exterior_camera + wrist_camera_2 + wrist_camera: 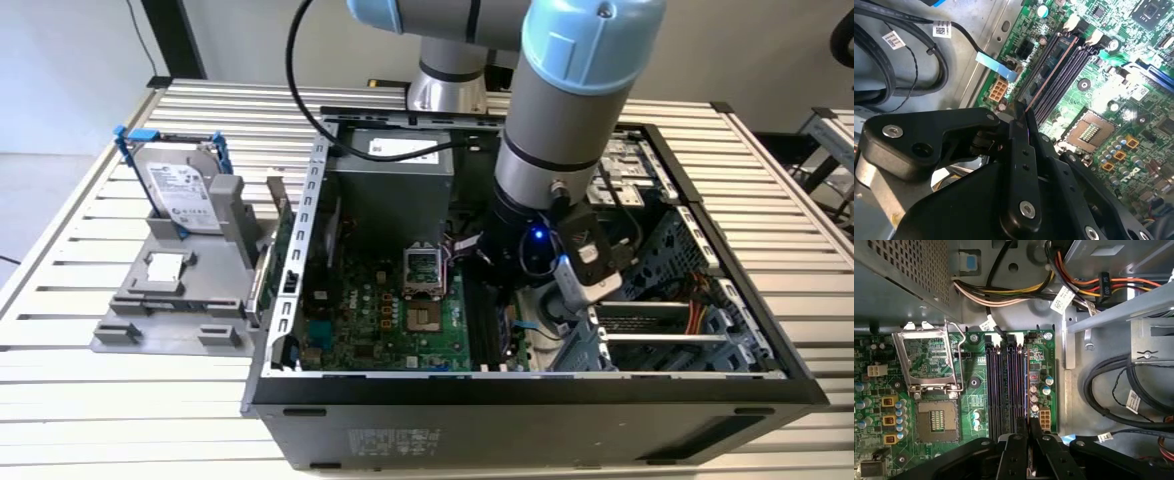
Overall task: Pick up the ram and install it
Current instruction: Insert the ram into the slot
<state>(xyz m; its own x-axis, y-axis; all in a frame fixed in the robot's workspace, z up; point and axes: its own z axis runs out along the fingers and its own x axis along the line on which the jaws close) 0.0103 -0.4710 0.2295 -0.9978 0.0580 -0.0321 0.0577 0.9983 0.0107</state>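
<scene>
**Ram seated edge-on in a motherboard slot, my fingers closed on it**

The ram (1051,75) shows in the second wrist view as a long thin board seen on its edge, a reddish-brown line running away from my fingertips along the black slots (1066,67). Its near end sits right between my two fingers; the rest stretches out over the slot bank, parallel to the neighbouring slots.

My gripper (1021,117) is nearly closed, the black fingers pinched together with only the thickness of the board between them. In the first wrist view my gripper (1026,432) comes down on the slot at the edge of the bank, beside a row of small capacitors (1034,392). I cannot tell whether the ram is pressed fully home.

Around it in the first wrist view: the open processor socket (934,422) and its raised metal retention frame (929,360) lie on the far side of the slots from the capacitors, all on the green motherboard (971,405).

In the exterior view my arm (567,130) reaches down into the open computer case (534,395), toward the middle of it. Well apart, on the exterior view's left, a hard drive in a blue bracket (178,185) stands on a grey fixture (167,300) on the slatted table (80,400).
</scene>
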